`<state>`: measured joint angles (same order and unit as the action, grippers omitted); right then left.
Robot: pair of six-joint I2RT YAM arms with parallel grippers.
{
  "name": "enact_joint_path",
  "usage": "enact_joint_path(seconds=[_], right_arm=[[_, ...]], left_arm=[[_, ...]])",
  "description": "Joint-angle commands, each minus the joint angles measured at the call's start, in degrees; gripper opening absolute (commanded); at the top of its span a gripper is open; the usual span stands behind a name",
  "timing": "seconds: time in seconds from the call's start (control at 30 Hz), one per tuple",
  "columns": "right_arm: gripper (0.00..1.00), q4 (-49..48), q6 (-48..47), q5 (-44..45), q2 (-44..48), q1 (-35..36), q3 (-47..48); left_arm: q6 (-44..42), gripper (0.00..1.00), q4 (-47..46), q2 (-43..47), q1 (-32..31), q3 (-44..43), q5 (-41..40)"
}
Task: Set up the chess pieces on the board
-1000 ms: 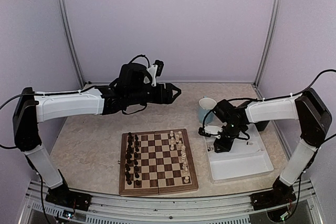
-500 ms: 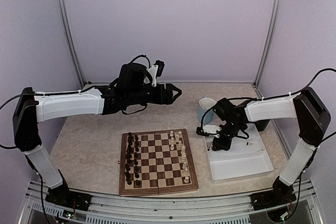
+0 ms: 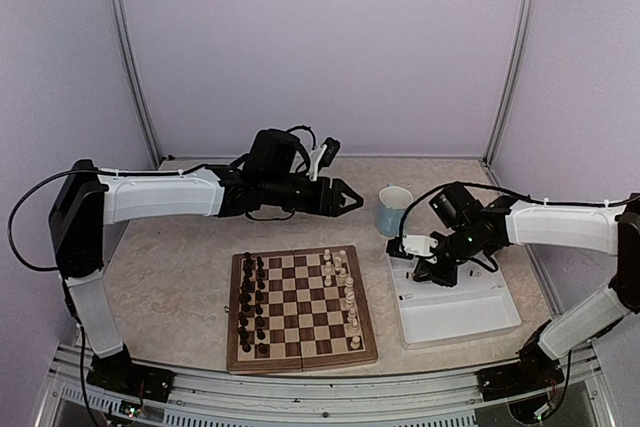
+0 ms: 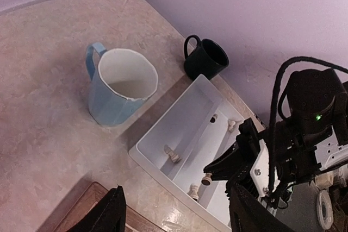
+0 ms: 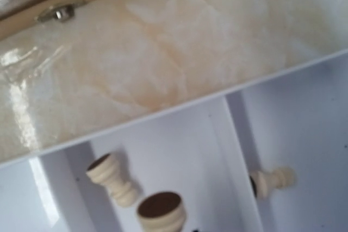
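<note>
Lilac walls close in a beige marbled tabletop, where the board (image 3: 300,361) lies near the front edge, dark pieces (image 3: 250,302) lined along its left files and cream chess pieces (image 3: 345,287) along its right. Over the white tray (image 3: 470,312) beside it, where more cream pieces lie loose, the right gripper (image 4: 213,171) is pinched tight on one cream piece (image 4: 206,179). Behind the board, the left gripper (image 3: 355,199) hovers near the blue mug (image 3: 393,209), jaws spread wide around nothing.
</note>
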<state>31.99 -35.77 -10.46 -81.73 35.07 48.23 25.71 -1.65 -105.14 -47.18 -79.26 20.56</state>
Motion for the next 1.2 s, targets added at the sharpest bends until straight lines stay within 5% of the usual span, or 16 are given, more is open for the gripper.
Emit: enact_joint_path(seconds=[0.0,0.63,1.0,1.17], right_arm=[[0.0,0.97,-1.36,-0.6,1.98,0.0,1.22],[0.01,3.57,4.41,-10.98,0.55,0.04,17.03],[0.03,5.99,2.54,-12.01,-0.81,2.21,19.71],[0.03,6.35,1.86,-12.01,-0.71,2.63,19.54]], left_arm=[[0.8,0.65,3.06,-3.49,-0.06,-2.82,8.4],[5.28,0.59,-5.06,-10.1,-3.62,-4.83,20.97],[9.26,0.49,-9.04,-12.13,-3.36,-5.61,22.24],[11.62,0.36,-11.41,-12.37,-2.69,-4.92,23.21]])
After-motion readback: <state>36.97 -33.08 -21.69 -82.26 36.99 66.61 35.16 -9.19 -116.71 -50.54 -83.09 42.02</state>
